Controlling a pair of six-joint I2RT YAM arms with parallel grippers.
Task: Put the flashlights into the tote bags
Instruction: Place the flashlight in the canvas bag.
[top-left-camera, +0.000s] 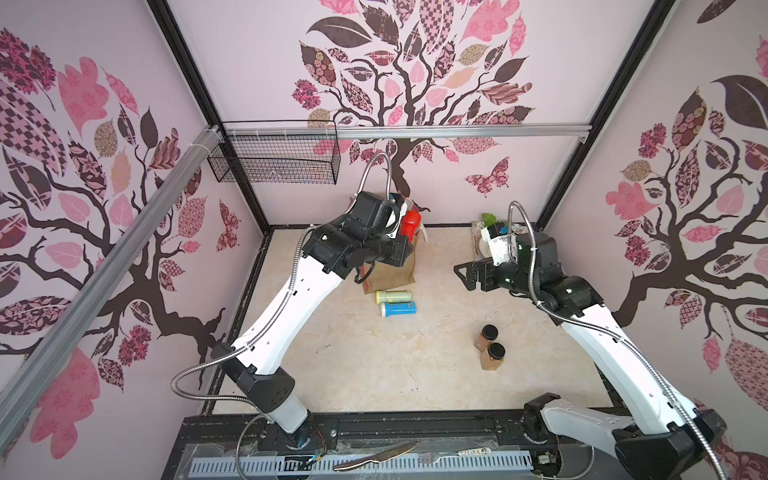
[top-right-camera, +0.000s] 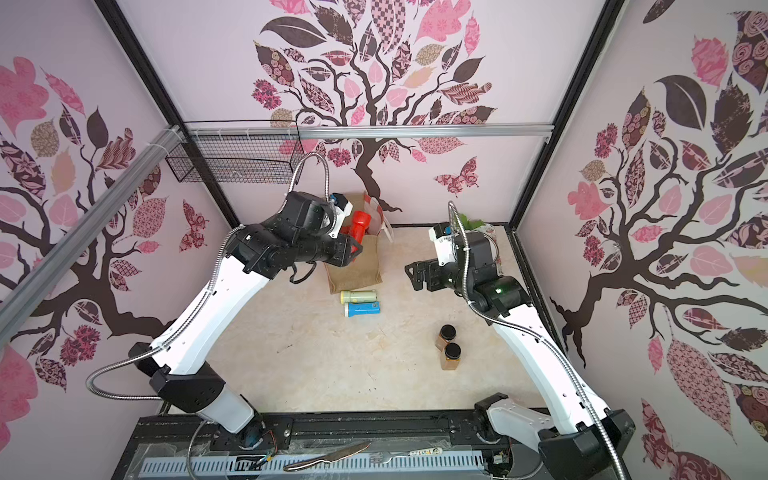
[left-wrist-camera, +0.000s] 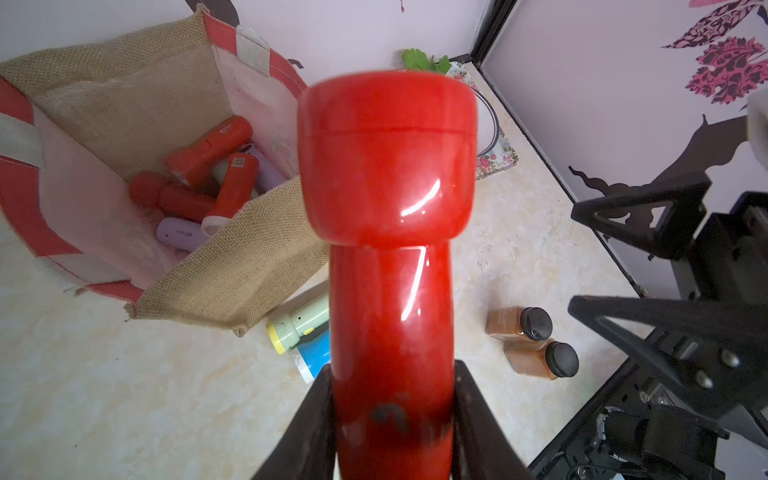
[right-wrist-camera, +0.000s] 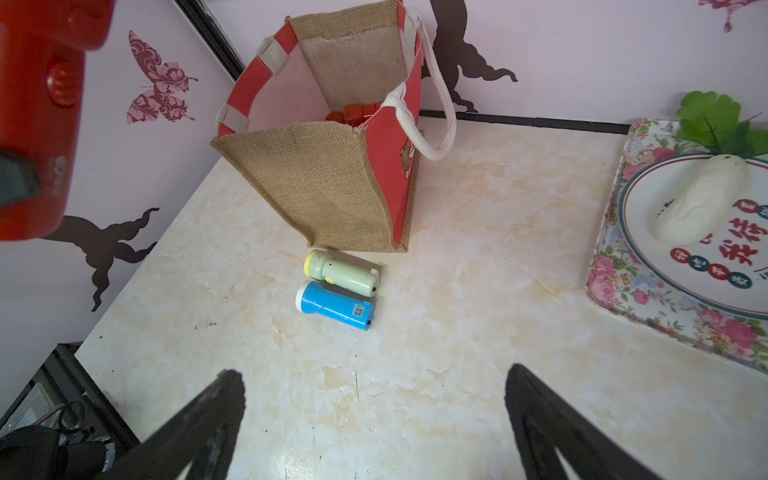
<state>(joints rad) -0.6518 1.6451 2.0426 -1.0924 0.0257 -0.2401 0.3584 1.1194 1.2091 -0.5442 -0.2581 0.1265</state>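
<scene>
— Red flashlight (left-wrist-camera: 386, 208) is seen closest in the left wrist view, clamped at the barrel by the left gripper (left-wrist-camera: 392, 374), jaws pressed tight on it, wide head pointed away. Is the step judged as the drop?
— Carry-to-drop, yes. It is held aloft at the tote bag (top-right-camera: 357, 274), which stands far centre by the wall. In both top views it is seen over the bag's right part. Whether it is fully over the mouth cannot be told.
— What is needed?
— It should be brought further left over the open mouth, tipped head down and released low, so the soft rim is not caught or folded in. The bag is unsupported and could be pushed over.
— Right gripper (right-wrist-camera: 374, 374)?
— Spread wide, nothing held, parked right of the bag above the table (right-wrist-camera: 478, 249).
— Materials, quick.
— Held flashlight: glossy hard plastic, cylinder with flared head, judged slippery. Bag: coarse tan burlap, boxy, red-and-white striped edging, white woven handles, smooth pale lining. Stowed flashlights (left-wrist-camera: 208, 149), red and lilac, are piled loosely inside.
— What is left?
— Pale green flashlight (right-wrist-camera: 343, 274), yellow head ring, and blue flashlight (right-wrist-camera: 334, 305) are laid side by side just near of the bag. Amber jars (top-left-camera: 486, 336) with black lids, near right, are not to be touched.
</scene>
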